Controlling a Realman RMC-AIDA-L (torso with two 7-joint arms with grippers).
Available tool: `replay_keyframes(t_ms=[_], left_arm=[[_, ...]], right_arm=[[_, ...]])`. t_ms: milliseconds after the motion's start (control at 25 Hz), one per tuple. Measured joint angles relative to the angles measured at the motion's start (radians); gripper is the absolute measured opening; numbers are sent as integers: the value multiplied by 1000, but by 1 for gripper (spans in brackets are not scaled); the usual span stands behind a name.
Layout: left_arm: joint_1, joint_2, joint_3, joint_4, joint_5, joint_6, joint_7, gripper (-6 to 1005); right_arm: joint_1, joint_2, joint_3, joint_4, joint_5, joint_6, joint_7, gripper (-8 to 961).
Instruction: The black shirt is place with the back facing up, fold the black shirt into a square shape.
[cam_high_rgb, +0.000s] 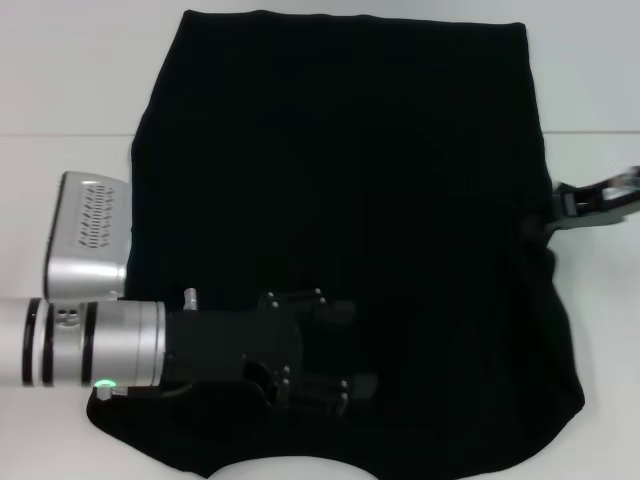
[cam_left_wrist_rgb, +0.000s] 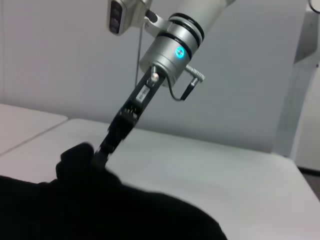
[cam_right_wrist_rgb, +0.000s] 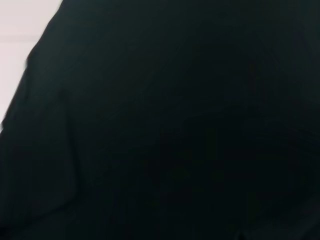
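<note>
the black shirt (cam_high_rgb: 350, 200) spread flat on the white desk (cam_high_rgb: 60, 170), covering most of it, with the right side still being turned in. left gripper (cam_high_rgb: 330, 345) low over the near part of the cloth, coming in from the left edge, fingers (cam_high_rgb: 335, 310) apart with a clear gap between them, nothing pinched. right gripper (cam_left_wrist_rgb: 102, 150) at the opposite edge of the shirt, tips down at a small raised bunch of fabric; seems closed on this bunch, seen best from the left wrist view. right wrist view filled almost fully with black cloth.

risks, as judgement only:
- grip of the right gripper on only one layer, so the folded side could open again when lifted.
- uneven pull between the two sides, giving a slanted fold instead of a square one.
- left gripper closing too far inside the edge beside it, dragging the whole shirt over the smooth desk instead of lifting an edge.
- neckline, at the near edge of the shirt below the left gripper, possibly sliding off.
</note>
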Motion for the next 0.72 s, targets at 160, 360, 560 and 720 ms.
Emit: replay_keyframes(t_ms=[160, 360, 560, 720], left_arm=[[10, 0, -37, 0, 2, 29, 0, 903], [22, 0, -53, 4, 5, 39, -5, 903], [29, 0, -58, 4, 9, 40, -10, 901], [35, 4, -101, 4, 12, 40, -10, 902]], right_arm=[[77, 45, -107, 36, -7, 11, 15, 12], [121, 85, -213, 49, -8, 38, 53, 11], [126, 101, -226, 25, -1, 60, 71, 77], [98, 103, -211, -18, 68, 70, 59, 230]])
